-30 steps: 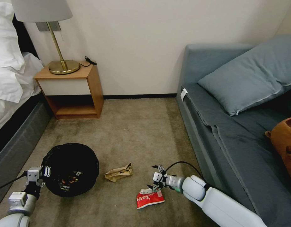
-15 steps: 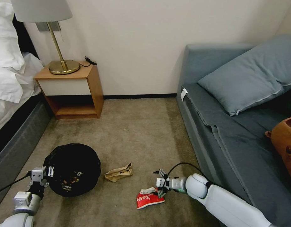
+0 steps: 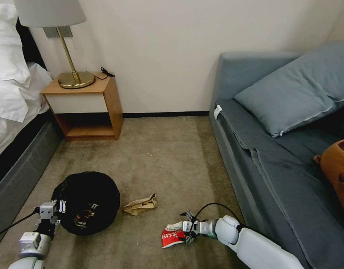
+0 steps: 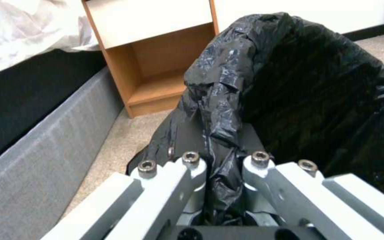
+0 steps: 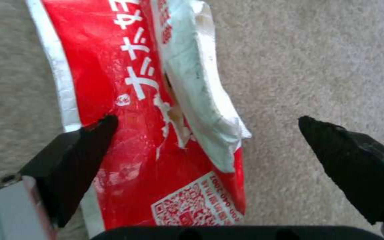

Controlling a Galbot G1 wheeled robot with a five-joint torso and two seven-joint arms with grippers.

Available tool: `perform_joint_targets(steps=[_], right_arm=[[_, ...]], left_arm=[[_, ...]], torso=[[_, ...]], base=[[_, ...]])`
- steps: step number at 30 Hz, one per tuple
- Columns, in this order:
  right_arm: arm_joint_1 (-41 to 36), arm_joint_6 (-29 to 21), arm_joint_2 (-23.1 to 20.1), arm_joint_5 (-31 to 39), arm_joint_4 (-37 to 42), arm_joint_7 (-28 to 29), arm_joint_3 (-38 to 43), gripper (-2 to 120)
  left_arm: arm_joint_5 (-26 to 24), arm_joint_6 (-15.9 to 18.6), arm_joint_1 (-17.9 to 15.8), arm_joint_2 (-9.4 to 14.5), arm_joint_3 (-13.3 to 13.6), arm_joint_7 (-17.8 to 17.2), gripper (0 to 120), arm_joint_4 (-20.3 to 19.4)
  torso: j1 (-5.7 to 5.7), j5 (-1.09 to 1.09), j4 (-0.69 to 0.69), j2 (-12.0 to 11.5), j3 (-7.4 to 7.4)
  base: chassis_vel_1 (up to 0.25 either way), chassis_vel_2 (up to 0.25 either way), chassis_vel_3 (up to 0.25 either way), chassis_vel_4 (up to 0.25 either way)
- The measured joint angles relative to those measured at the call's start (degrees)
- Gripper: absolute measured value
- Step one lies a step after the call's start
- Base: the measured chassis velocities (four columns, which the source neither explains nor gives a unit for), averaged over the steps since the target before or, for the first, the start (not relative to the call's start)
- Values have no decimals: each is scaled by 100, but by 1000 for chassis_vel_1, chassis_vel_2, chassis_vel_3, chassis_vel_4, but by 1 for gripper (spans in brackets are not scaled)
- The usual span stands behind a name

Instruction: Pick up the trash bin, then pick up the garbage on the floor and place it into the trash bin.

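**Fingers spread over the red packet, bin held at my left**

My right gripper (image 3: pixel 187 232) is down at the carpet with its fingers (image 5: pixel 81 150) spread apart around the end of the red-and-white packet (image 3: pixel 172 234). One black tip sits over the packet's red face; the other hangs over bare carpet beyond its torn white flap. Nothing is gripped on this side yet. My left gripper (image 3: pixel 52 213) is clamped on the wrinkled black liner at the rim of the trash bin (image 3: pixel 88 201), which sits low at my left, well apart from the packet. The tan paper bag (image 3: pixel 140 204) lies on the floor between the two, untouched.

What worries me: the packet is flat, thin and slick-looking, so closing now could simply skid it along the pile, or catch just the loose white flap and tear it. If I press too low, the tips may snag carpet fibres. On the left I seem to hold mostly liner (image 4: pixel 218 110), and I judge the plastic could slip off the rim or stretch while the bin shifts.

The floor is a short beige-brown carpet (image 3: pixel 168 157). A grey sofa (image 3: pixel 276 164) with a pillow runs along my right, a bed (image 3: pixel 15 93) along my left, and a wooden nightstand (image 3: pixel 86 108) with a brass lamp (image 3: pixel 67 45) stands against the pale wall.
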Motion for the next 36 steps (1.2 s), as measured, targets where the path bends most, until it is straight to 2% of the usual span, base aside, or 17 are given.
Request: perform_joint_targets(steps=[3, 4, 7, 9, 13, 15, 19, 21, 24, 25, 27, 28, 30, 31, 32, 34, 36], right_arm=[[88, 20, 69, -28, -175, 1, 30, 99], [139, 34, 112, -44, -275, -1, 50, 95], [167, 50, 147, -60, -349, -6, 72, 92], [183, 98, 186, -100, -438, -25, 100, 83], [209, 104, 200, -109, -445, -44, 105, 76], [281, 110, 236, -110, -485, -57, 116, 67], [323, 115, 252, -106, -511, -55, 132, 58], [326, 141, 244, -100, -518, -57, 151, 46], [326, 145, 241, -100, -518, -59, 155, 44], [324, 161, 235, -99, -518, -73, 169, 36], [323, 168, 234, -98, -519, -81, 174, 32], [322, 180, 230, -90, -519, -94, 188, 24], [322, 181, 230, -89, -518, -95, 189, 24], [326, 189, 222, -67, -504, -112, 204, 11], [326, 189, 222, -67, -504, -112, 204, 11], [355, 190, 210, -20, -467, -131, 214, 1], [389, 190, 194, 10, -438, -137, 223, 0]], left_arm=[[-15, -16, -1, 25, -3, 4, 4, 35], [-17, -22, -11, 35, -3, 6, 4, 54], [-17, -23, -24, 41, 5, 9, 4, 65], [-17, -23, -46, 42, 29, 14, 4, 73], [-17, -23, -59, 44, 42, 16, 4, 76], [-17, -23, -71, 51, 48, 18, 4, 92], [-19, -25, -72, 61, 51, 18, 4, 101], [-33, -37, -67, 77, 50, 19, 4, 111], [-35, -38, -66, 79, 49, 19, 4, 113], [-41, -40, -61, 85, 47, 19, 4, 113], [-43, -41, -59, 87, 46, 19, 4, 113], [-53, -44, -53, 93, 45, 19, 4, 114], [-54, -44, -53, 94, 44, 19, 4, 114], [-60, -46, -47, 99, 43, 19, 4, 114], [-60, -46, -47, 99, 43, 19, 4, 114], [-61, -48, -44, 99, 43, 21, 4, 110], [-60, -48, -43, 94, 46, 22, 4, 100]], torso=[[0, -1, 1, 0, 0], [0, -2, 1, 1, 0], [0, -3, 0, 1, 0], [0, -6, -2, 3, -1], [0, -2, -1, 2, 0], [0, 0, 0, 0, 1], [0, 0, 2, -1, 1], [0, 0, 1, -2, 1], [0, -1, 1, -2, 1], [0, -2, 0, -2, 1], [0, -2, 0, -2, 1], [0, -3, 0, -2, 1], [0, -3, 0, -2, 2], [0, -2, 0, -2, 1], [0, -2, 0, -2, 1], [0, -2, 0, -2, 1], [0, -2, 0, -2, 2]], base=[[0, 0, 0, 0], [0, 0, 0, 0], [0, 0, 0, 0], [0, 0, 0, 0], [0, 0, 0, 0], [0, 0, 0, 0], [0, 0, 0, 0], [0, 0, 0, 0], [0, 0, 0, 0], [0, 0, 0, 0], [0, 0, 0, 0], [0, 0, 0, 0], [0, 0, 0, 0], [0, 0, 0, 0], [0, 0, 0, 0], [0, 0, 0, 0], [0, 0, 0, 0]])
